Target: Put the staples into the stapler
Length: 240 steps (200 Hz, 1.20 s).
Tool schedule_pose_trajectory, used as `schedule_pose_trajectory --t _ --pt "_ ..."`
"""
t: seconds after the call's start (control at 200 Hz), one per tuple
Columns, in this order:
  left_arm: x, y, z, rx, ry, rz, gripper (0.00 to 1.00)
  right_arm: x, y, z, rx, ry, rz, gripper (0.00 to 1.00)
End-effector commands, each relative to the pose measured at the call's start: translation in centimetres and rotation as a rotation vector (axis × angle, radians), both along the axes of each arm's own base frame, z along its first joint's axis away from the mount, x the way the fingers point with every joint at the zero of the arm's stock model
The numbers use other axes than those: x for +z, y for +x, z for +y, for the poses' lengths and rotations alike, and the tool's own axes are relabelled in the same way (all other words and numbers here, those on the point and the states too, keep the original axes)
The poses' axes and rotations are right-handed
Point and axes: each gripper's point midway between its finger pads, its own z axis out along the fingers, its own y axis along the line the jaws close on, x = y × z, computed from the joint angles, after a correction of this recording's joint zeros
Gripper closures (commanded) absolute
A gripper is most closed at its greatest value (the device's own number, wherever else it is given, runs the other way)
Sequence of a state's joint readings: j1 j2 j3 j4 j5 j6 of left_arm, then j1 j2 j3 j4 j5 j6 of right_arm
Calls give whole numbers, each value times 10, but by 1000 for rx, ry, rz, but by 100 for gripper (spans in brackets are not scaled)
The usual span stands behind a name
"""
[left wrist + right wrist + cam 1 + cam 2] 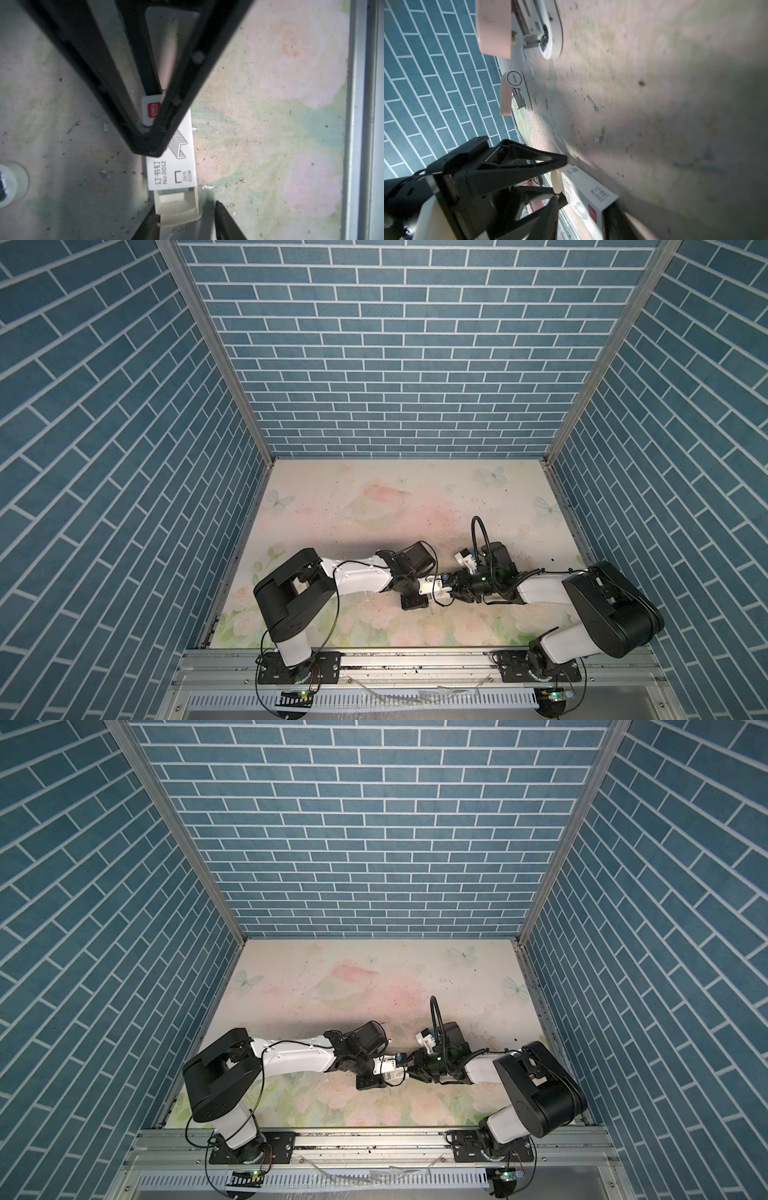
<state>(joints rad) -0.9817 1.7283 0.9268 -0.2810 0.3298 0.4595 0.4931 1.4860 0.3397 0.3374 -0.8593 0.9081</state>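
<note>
A white staple box (170, 166) with a red mark hangs between my two grippers near the table's front middle, and it shows in a top view (441, 594). Its cream drawer (176, 207) is pulled partly out. The staples (173, 190) show as a grey ridged band at the sleeve's mouth. My left gripper (186, 209) is open around the drawer's end, one finger touching it and the other apart. My right gripper (583, 201) is shut on the box's sleeve. An open pink-and-white stapler (542, 31) lies on the table beyond the box.
A second pink-and-white stapler (513, 89) lies under my left arm. Loose staple bits (592, 102) and specks are scattered over the flowered table (270, 104). A metal rail (361, 124) runs along the table's front edge.
</note>
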Motion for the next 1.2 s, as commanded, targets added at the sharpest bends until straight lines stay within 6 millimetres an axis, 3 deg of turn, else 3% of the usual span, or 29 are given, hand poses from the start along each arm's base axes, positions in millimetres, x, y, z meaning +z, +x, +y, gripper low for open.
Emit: schedule_pose_trajectory --t 0.0,0.28,0.58,0.82,0.985,1.105,1.195 --pt "-2 -3 0 -7 14 29 49 -12 -8 -8 -7 -54 14 62" --pt "-3 4 -9 -3 12 20 44 -10 -8 -7 -1 -46 8 62" --pt "-5 3 -9 -10 19 28 58 -10 -9 -9 0 -56 4 63" --pt "-8 1 -5 -14 35 27 61 -9 -8 -13 -10 -85 -26 63" --pt "-8 2 -3 -13 37 25 67 -7 -7 -15 -17 -85 -43 64" --pt "-6 1 -6 -8 26 33 66 -6 -7 -14 -14 -77 -45 64" --pt "-3 0 -8 -13 12 42 54 -6 -7 -13 -13 -71 -46 64"
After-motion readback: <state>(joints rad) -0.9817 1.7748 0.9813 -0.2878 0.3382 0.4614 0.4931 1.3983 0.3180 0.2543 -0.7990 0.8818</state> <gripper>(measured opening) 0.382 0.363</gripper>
